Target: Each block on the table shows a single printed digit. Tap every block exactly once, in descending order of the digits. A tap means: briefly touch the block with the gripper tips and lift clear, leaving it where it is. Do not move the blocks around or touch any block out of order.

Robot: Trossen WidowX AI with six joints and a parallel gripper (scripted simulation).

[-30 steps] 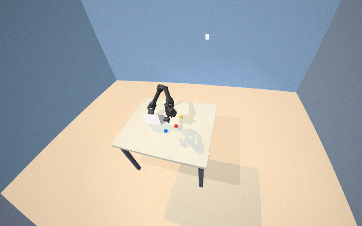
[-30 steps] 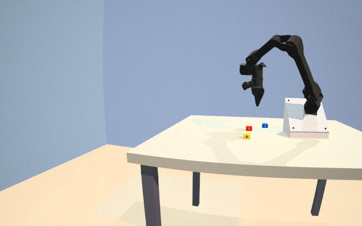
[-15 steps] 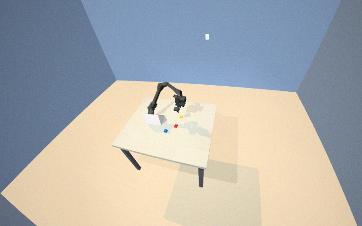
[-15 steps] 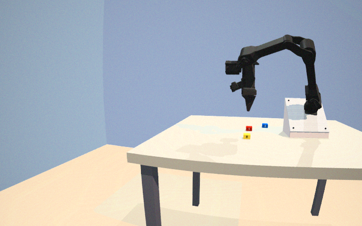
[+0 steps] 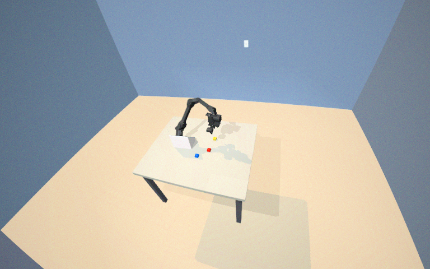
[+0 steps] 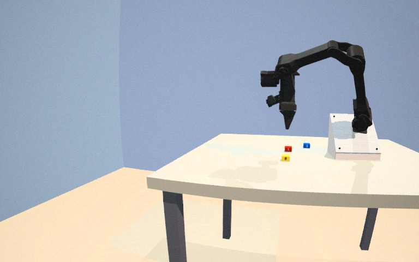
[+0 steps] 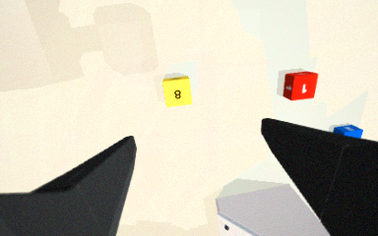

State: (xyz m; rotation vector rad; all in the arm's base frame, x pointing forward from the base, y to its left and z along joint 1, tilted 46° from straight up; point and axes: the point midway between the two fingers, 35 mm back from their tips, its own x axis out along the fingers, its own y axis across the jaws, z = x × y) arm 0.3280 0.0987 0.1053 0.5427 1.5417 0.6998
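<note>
A yellow block (image 5: 214,138) (image 6: 285,158) (image 7: 177,92) shows the digit 8. A red block (image 5: 209,149) (image 6: 288,148) (image 7: 301,86) shows a 1. A blue block (image 5: 196,155) (image 6: 306,145) (image 7: 347,131) shows a 2 in the exterior view and is partly hidden by a finger in the wrist view. All three stand apart on the table (image 5: 221,180) (image 6: 191,172). My gripper (image 6: 287,127) (image 7: 198,133) is open and empty, high above the table and over the area of the yellow block. In the wrist view the yellow block lies beyond the fingertips, left of the middle between them.
The white slanted base (image 5: 181,142) (image 6: 358,148) (image 7: 266,208) carries the arm at one side of the table. In the wrist view it shows at the bottom, near the right finger. Shadows of the arm fall across the table top.
</note>
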